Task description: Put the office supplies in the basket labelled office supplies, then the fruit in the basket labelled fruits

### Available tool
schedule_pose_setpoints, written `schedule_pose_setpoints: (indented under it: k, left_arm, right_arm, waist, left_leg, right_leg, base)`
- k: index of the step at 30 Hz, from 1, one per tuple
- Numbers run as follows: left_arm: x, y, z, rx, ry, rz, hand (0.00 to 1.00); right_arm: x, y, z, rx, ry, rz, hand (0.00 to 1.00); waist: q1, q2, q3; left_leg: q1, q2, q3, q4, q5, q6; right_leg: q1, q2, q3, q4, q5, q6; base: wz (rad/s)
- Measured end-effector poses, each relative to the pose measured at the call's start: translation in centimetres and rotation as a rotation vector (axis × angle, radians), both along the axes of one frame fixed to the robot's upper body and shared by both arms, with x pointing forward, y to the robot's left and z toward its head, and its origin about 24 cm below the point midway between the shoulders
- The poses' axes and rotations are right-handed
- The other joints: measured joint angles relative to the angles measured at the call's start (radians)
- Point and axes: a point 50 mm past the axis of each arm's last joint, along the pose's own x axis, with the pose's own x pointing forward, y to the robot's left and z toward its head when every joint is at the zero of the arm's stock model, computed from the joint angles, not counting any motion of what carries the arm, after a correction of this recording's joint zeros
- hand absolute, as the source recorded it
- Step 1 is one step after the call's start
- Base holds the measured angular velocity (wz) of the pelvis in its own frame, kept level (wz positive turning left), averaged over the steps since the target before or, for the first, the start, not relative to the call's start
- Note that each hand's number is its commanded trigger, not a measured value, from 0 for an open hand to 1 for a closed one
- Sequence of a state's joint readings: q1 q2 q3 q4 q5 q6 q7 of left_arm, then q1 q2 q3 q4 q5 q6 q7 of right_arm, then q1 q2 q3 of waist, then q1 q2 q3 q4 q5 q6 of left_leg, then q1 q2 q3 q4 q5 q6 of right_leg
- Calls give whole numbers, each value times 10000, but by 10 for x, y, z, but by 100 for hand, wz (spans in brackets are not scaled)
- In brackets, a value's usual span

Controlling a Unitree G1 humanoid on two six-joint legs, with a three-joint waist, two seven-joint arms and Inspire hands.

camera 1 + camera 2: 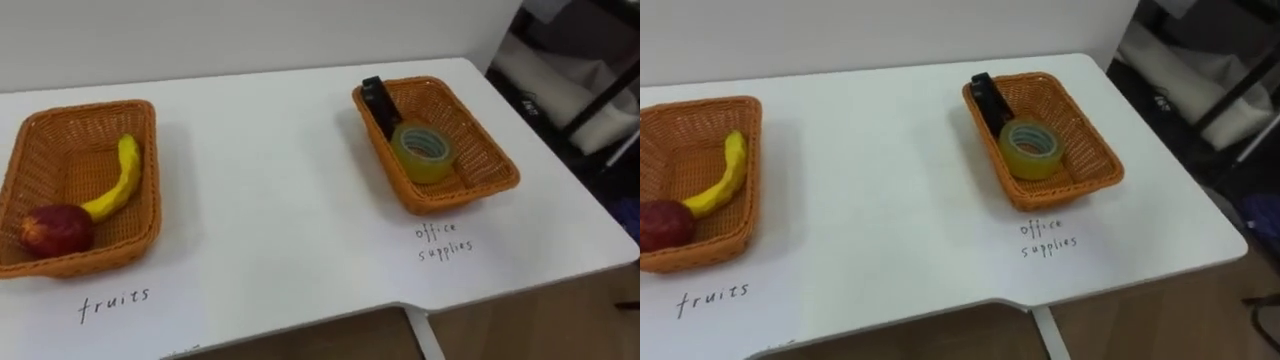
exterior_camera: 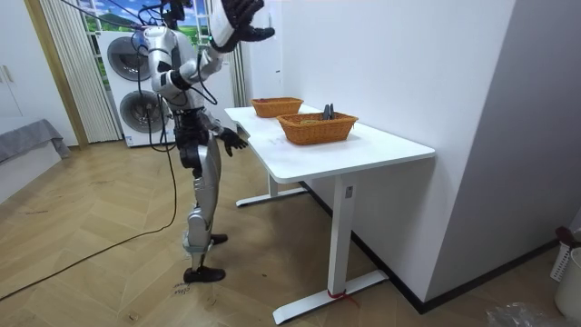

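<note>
On the white table [image 1: 280, 190] stand two orange wicker baskets. The left basket [image 1: 90, 110], with "fruits" handwritten before it, holds a yellow banana [image 1: 118, 185] and a red apple [image 1: 57, 230]. The right basket [image 1: 485, 155], marked "office supplies", holds a roll of clear tape [image 1: 422, 150] and a black stapler [image 1: 380, 105] leaning on its far wall. In the room view I stand at the table's long side. My right hand [image 2: 241, 18] is raised high above head level with its fingers spread, holding nothing. My left hand [image 2: 231, 138] hangs at waist height beside the table edge, fingers relaxed and holding nothing.
The table's front edge [image 1: 300, 325] runs close below the labels, with wooden floor beneath. Dark shelving [image 1: 590, 80] stands past the table's right end. Washing machines [image 2: 132, 82] are behind me in the room view. A white wall backs the table.
</note>
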State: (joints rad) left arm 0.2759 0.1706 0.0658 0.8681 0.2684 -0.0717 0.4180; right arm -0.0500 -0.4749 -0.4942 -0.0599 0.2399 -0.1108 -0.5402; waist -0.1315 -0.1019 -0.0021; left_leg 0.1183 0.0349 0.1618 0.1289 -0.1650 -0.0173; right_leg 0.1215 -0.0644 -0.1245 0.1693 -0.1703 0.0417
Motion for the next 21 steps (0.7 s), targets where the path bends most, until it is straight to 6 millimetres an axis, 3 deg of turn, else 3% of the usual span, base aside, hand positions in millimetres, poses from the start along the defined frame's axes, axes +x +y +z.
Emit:
schedule_pose_setpoints:
  k: [4,8,11,14,17,21]
  left_arm:
    - [0,1,1,107,-70,75,0]
    - [-2,0,-1,54,36,64,0]
    - [-3,0,-1,53,83,96,0]
    - [-6,2,-1,99,118,219,0]
    - [-10,2,0,118,103,236,0]
    - [-9,3,0,135,111,241,0]
  right_arm:
    - [-23,-11,-21,1146,-156,-754,0]
    - [-42,-15,-55,2532,332,-1583,0]
    - [-51,-17,-73,3065,744,-2160,0]
    - [-58,-19,-77,3194,865,-2643,0]
    - [-64,-25,-84,3590,891,-3291,0]
    - [-72,-32,-104,4444,1249,-4107,0]
  waist:
    - [-4,-16,60]
    - [-19,7,34]
    - [-33,122,59]
    - [-34,313,1]
    - [-6,271,11]
    - [21,61,85]
  left_leg:
    - [83,70,74,15,-52,-60]
    - [-17,57,99,42,-63,-57]
    - [-99,46,184,8,-68,-47]
    - [-196,54,229,-23,-67,-52]
    - [-196,60,265,-16,-66,-54]
    - [-220,71,274,-15,-95,-67]
  right_leg:
    - [55,65,31,-27,0,-4]
    - [-53,70,89,-171,-11,-40]
    - [-232,70,171,-166,-8,-42]
    - [-350,75,180,-167,-11,-41]
    - [-308,80,183,-155,-11,-41]
    - [-325,80,125,-168,-12,-39]
  base:
    - [-8]
    - [-2]
    - [-7]
    - [-3]
    - [0]
    - [1]
